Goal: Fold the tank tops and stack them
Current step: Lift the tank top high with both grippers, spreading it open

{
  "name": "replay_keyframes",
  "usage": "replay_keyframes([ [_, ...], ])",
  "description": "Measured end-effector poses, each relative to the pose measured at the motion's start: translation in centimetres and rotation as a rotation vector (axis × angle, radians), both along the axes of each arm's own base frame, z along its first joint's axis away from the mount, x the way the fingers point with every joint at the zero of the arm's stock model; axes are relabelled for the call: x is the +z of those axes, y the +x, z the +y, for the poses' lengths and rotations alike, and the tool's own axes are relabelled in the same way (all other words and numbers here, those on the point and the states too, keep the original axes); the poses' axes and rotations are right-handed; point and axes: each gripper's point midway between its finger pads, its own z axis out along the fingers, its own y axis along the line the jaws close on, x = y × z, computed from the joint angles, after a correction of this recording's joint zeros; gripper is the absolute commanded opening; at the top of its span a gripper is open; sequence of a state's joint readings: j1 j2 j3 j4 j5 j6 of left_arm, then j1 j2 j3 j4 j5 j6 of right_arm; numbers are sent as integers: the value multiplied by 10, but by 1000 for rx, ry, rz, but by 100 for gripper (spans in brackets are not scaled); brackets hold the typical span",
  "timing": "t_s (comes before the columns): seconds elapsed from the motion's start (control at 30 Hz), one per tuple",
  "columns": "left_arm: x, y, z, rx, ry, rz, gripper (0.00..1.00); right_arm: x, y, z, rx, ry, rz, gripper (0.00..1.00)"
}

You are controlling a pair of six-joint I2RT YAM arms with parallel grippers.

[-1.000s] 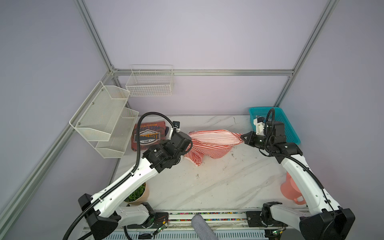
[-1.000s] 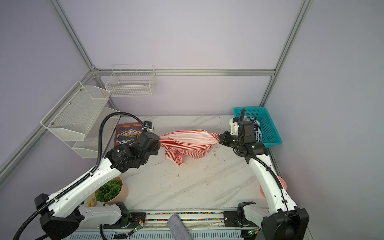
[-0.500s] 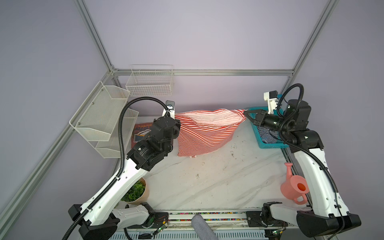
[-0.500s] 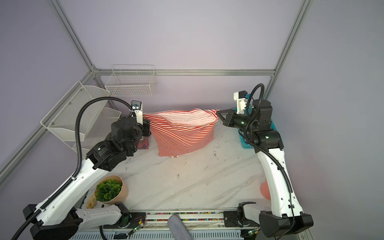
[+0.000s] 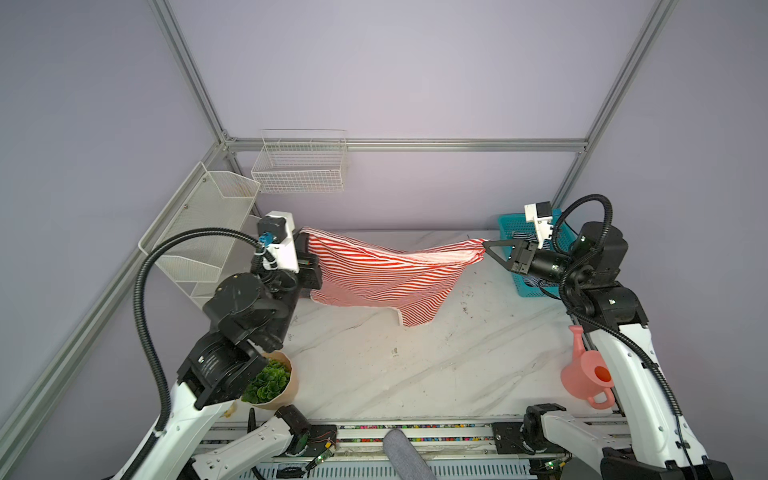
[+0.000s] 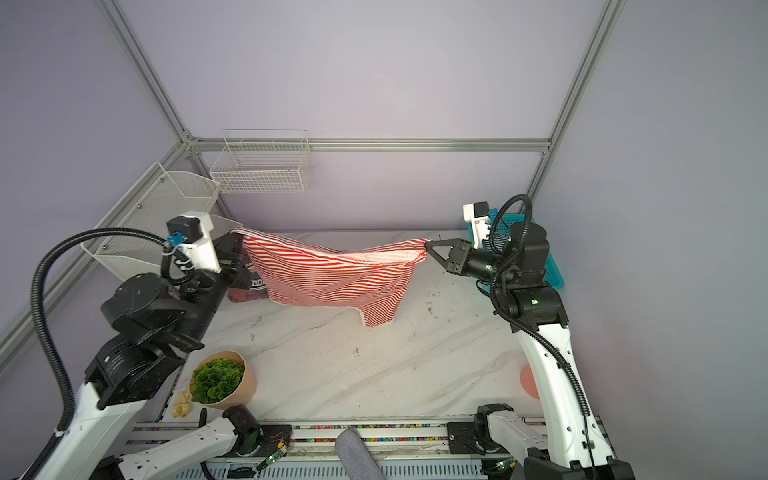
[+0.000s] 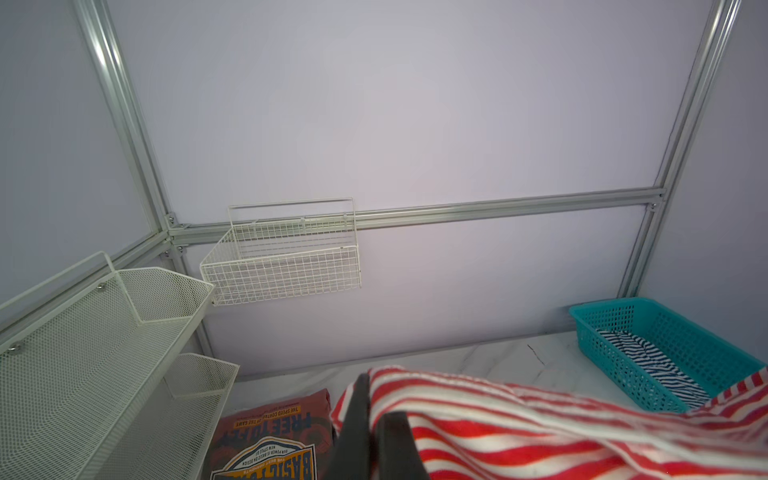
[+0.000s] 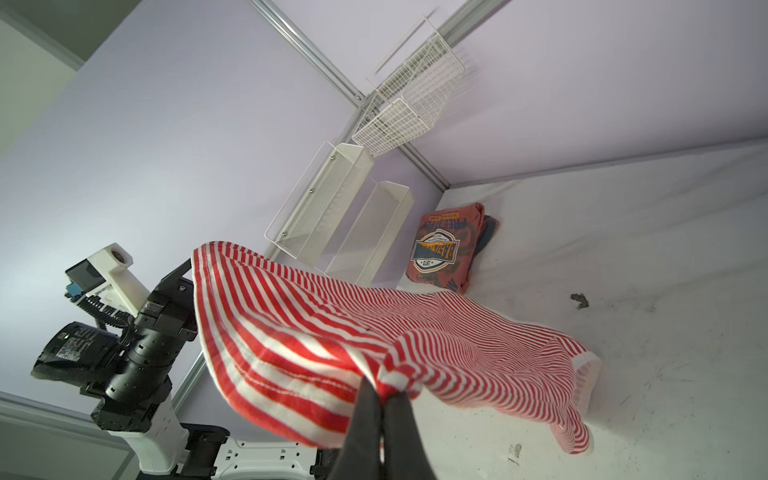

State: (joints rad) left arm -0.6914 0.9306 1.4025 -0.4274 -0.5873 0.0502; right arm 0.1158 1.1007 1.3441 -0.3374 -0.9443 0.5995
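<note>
The red-and-white striped tank top hangs stretched in the air over the back of the marble table. My left gripper is shut on its left corner, and my right gripper is shut on its right corner. The cloth sags between them, and a lower flap reaches down toward the table. The navy-and-white striped tank top lies in the teal basket at the back right.
A folded rust-red printed garment lies at the back left, below my left gripper. White mesh shelves and a wire basket hang on the walls. A potted plant stands front left, a pink watering can front right.
Both grippers rose from low over the table and moved apart. The red-and-white tank top still hangs between them, now higher and pulled wider.
</note>
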Motion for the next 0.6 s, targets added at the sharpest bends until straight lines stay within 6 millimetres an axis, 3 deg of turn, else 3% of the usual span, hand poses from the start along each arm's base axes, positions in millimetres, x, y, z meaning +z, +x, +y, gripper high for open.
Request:
replay_keyframes([
  [0.13,-43,59,-41,6,121,114,0,-10,40,5,1,-4,49,0],
  [0.23,-77,115,-67,8,224,211,0,0,79,9,3,3,37,0],
  [0.3,-81,150,-75,17,253,236,0,11,108,10,3,15,9,0],
  [0.37,-69,184,-80,26,252,219,0,21,138,9,-5,32,-19,0],
  [0.47,-31,216,-83,30,219,135,0,35,175,2,-25,59,-65,0],
  [0.6,27,225,-82,21,159,-23,0,57,198,-8,-49,81,-133,0],
])
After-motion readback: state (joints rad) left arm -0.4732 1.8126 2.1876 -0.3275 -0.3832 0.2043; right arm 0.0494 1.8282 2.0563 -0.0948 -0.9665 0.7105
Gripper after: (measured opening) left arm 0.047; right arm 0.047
